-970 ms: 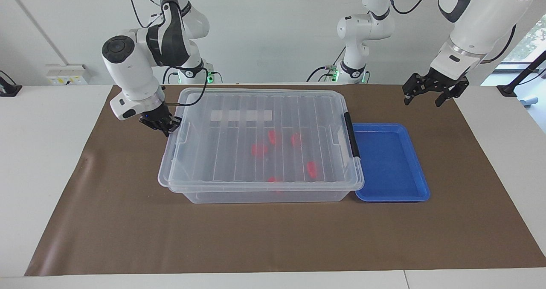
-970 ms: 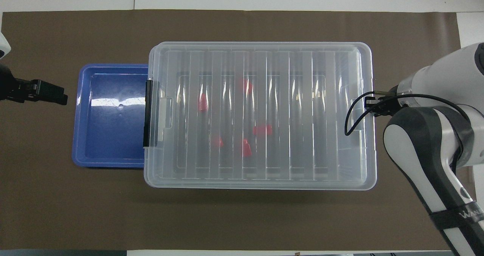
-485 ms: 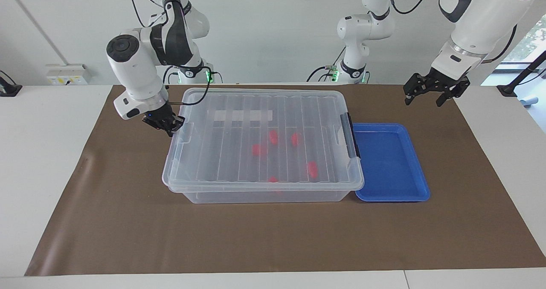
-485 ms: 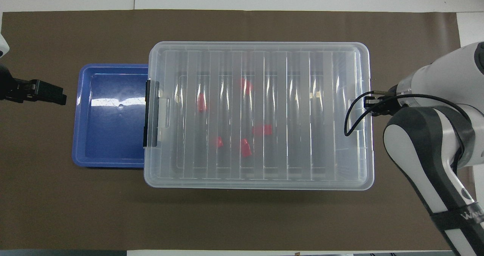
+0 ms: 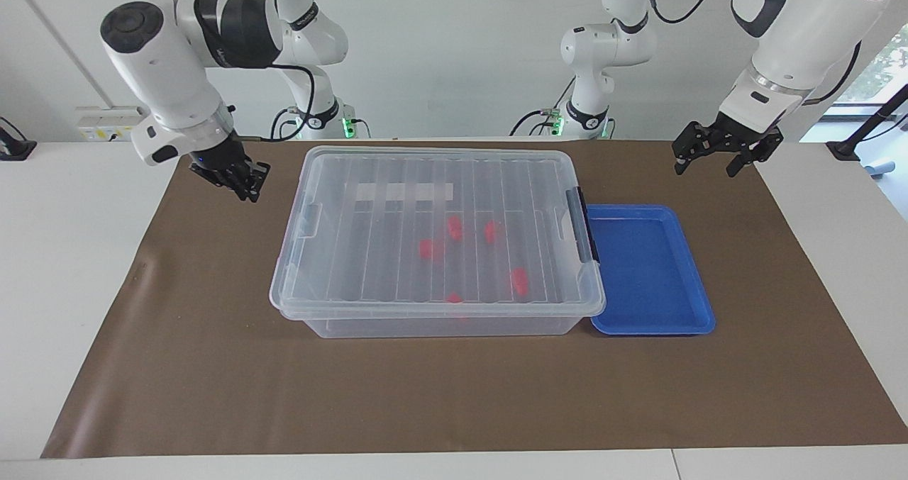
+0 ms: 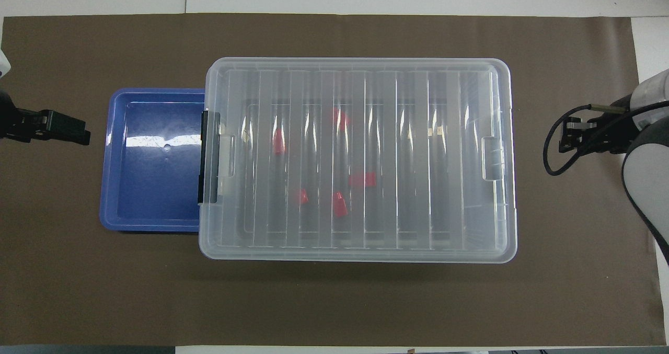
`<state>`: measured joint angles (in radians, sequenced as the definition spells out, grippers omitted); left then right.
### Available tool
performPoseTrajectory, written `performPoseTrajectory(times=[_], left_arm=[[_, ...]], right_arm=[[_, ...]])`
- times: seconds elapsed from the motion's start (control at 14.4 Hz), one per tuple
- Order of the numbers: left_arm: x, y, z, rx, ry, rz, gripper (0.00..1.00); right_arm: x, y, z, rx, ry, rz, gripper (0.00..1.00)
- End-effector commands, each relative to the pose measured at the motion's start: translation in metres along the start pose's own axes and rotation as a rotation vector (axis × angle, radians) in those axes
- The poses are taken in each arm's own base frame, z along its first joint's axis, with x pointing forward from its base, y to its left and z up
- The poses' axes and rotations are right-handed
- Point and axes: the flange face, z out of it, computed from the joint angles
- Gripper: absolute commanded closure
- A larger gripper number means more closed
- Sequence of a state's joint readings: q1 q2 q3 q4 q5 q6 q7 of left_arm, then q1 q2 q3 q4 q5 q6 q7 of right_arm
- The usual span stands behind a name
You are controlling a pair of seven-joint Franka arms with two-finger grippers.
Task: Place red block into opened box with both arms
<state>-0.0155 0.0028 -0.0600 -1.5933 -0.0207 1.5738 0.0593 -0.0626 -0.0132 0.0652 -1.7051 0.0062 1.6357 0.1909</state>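
The box [image 5: 333, 324] [image 6: 460, 160] stands mid-table with its ribbed clear lid [image 5: 376, 175] lying flat on it and the black clip handle [image 5: 582, 235] at the end toward the left arm. Several red blocks [image 5: 429, 248] [image 6: 362, 179] lie inside, seen through the lid. My right gripper [image 5: 243, 180] [image 6: 567, 137] hangs over the brown mat beside the box's other end, clear of the lid, holding nothing. My left gripper [image 5: 709, 161] [image 6: 78, 129] waits open and empty in the air over the mat by the blue tray.
A shallow blue tray [image 5: 649, 324] [image 6: 112, 186] with nothing in it sits against the box at the left arm's end. A brown mat [image 5: 454, 395] covers the table. Two slimmer white arms [image 5: 603, 47] stand at the robots' edge.
My right gripper has come off the lid's end tab and risen away toward the right arm's end of the table. The lid has settled flat on the box. The left arm has not moved.
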Motion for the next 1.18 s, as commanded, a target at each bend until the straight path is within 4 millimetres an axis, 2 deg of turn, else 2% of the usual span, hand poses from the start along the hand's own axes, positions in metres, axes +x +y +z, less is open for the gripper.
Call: performPoseTrajectory(times=[0.0,0.21,0.35,0.49,0.55,0.69,1.11], left_arm=[[-0.008,-0.003,-0.002,0.019,-0.006,0.002,0.00],[-0.008,-0.003,-0.002,0.019,-0.008,0.002,0.00],[-0.008,-0.004,-0.002,0.019,-0.006,-0.001,0.00],[-0.008,-0.003,-0.002,0.019,-0.008,0.000,0.00],[-0.008,-0.003,-0.002,0.019,-0.006,0.000,0.00],[-0.008,-0.004,-0.002,0.019,-0.006,0.000,0.00],[-0.008,-0.003,-0.002,0.019,-0.006,0.002,0.00]], right_arm=[[-0.002,0.008,-0.031,0.001,-0.004,-0.006,0.00],[0.003,0.033,-0.023,0.001,-0.019,0.036,0.00],[0.003,0.030,-0.022,-0.006,-0.024,0.028,0.00],[0.007,0.052,-0.021,-0.001,-0.017,0.043,0.00],[0.008,0.056,-0.019,0.001,-0.008,-0.006,0.00],[0.009,0.055,-0.020,0.003,0.010,-0.077,0.00],[0.010,0.050,-0.022,0.013,0.017,-0.086,0.00]])
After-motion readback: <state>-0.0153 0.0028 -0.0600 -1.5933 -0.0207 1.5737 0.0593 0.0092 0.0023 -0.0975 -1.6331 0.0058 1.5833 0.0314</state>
